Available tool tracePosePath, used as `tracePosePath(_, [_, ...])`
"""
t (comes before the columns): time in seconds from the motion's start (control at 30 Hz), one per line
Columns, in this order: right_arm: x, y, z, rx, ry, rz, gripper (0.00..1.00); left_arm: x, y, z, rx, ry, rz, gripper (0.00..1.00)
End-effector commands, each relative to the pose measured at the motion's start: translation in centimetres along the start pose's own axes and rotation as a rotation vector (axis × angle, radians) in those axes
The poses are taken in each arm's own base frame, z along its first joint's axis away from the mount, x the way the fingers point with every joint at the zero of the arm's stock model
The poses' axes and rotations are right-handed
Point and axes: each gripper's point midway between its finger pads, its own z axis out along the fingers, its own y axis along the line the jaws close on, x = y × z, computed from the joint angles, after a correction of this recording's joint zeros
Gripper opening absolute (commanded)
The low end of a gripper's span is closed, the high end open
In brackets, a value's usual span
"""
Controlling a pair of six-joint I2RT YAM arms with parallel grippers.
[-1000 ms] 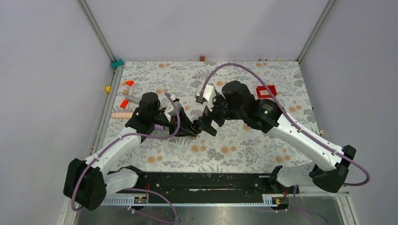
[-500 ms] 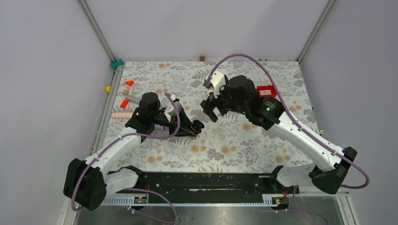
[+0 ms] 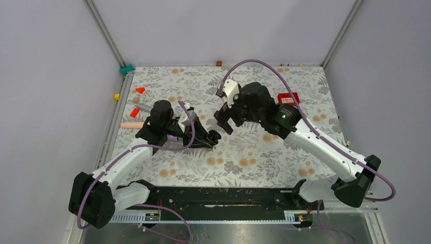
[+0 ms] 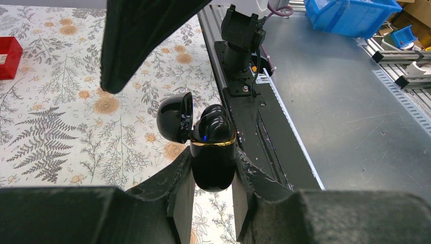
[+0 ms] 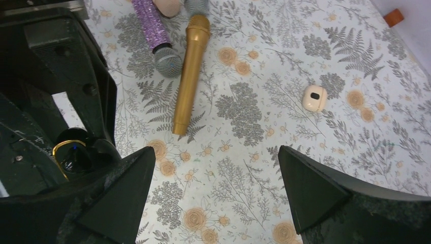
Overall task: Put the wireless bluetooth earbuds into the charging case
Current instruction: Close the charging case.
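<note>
My left gripper (image 4: pixel 212 161) is clamped on the charging case (image 4: pixel 213 155), one pad on each flank. Only my left wrist camera shows the detail. The lid (image 4: pixel 175 118) is swung open toward the left of the frame. Above the gold rim (image 4: pixel 213 144) rise two glossy black humps, the earbuds (image 4: pixel 216 121), sitting in the case's mouth as far as I can tell, with a small blue light beside them.

In the top view the case (image 3: pixel 215 135) is only a dark blob at my fingertips, just left of centre. My right wrist camera catches it at the lower left, ringed in gold. That camera alone shows a gold microphone (image 5: pixel 188 76) in the upper middle, a purple microphone (image 5: pixel 154 34) beside it, and a cream-pink object (image 5: pixel 314 98) well apart to the right.

The case's long axis runs up the left wrist frame, with its mouth toward the top edge.

My right gripper (image 3: pixel 223 121) is spread wide, up and right of the case in the top view and apart from it. Bare floral mat (image 3: pixel 254 157) lies below and right of the case there. In the left wrist view a black rail (image 4: pixel 254 122) and a metal plate (image 4: pixel 345 112) run just right of the case.
</note>
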Motion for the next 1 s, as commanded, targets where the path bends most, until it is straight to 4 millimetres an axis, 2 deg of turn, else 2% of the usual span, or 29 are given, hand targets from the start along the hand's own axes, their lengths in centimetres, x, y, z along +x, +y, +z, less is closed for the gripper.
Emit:
tracePosePath(0.0, [-0.3, 0.9, 0.3, -0.061, -0.007, 0.005, 0.99, -1.2, -0.9, 0.0, 0.040, -0.019, 0.093, 0.00])
tracePosePath(0.37, [0.3, 1.0, 0.8, -0.071, 0.016, -0.002, 0.99, -1.3, -0.9, 0.0, 0.041, -0.019, 0.091, 0.00])
tracePosePath(0.63, [0.7, 1.9, 1.1, -0.121, 0.042, -0.001, 1.00, -1.3, -0.9, 0.0, 0.040, -0.019, 0.092, 0.00])
tracePosePath(0.83, [0.3, 3.6, 0.2, -0.224, 0.021, -0.009, 1.00, -1.2, -0.8, 0.0, 0.039, -0.018, 0.091, 0.00])
tracePosePath(0.97, [-0.2, 6.1, -1.9, -0.371, -0.013, -0.036, 1.00, -1.2, -0.8, 0.0, 0.037, -0.017, 0.088, 0.00])
